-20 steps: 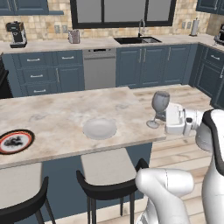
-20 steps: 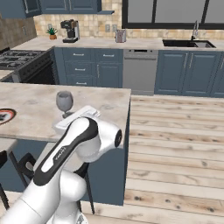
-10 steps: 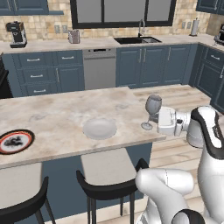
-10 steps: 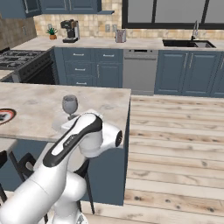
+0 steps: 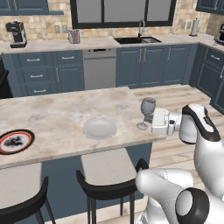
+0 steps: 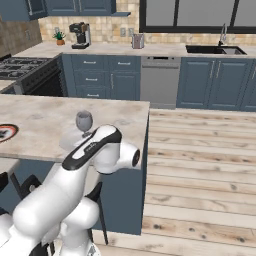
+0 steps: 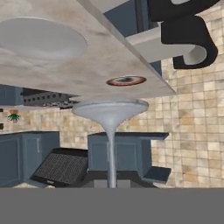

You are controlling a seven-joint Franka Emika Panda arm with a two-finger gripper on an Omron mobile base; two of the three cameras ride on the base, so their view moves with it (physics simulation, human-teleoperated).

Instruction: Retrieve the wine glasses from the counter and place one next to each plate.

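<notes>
Gripping wine glass [image 5: 147,112] beside plate [image 5: 99,128]

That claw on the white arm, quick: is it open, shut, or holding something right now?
Gripper: shut on the thin stem of the small clear bluish-grey stemmed wine glass, whose round foot is in the air above the beige marble-look counter.

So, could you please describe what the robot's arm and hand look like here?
The arm is glossy white with rounded, bulbous links and dark grey to black bands and caps at the joints. It ends in a boxy white hand. No cables are visible on it.
</notes>
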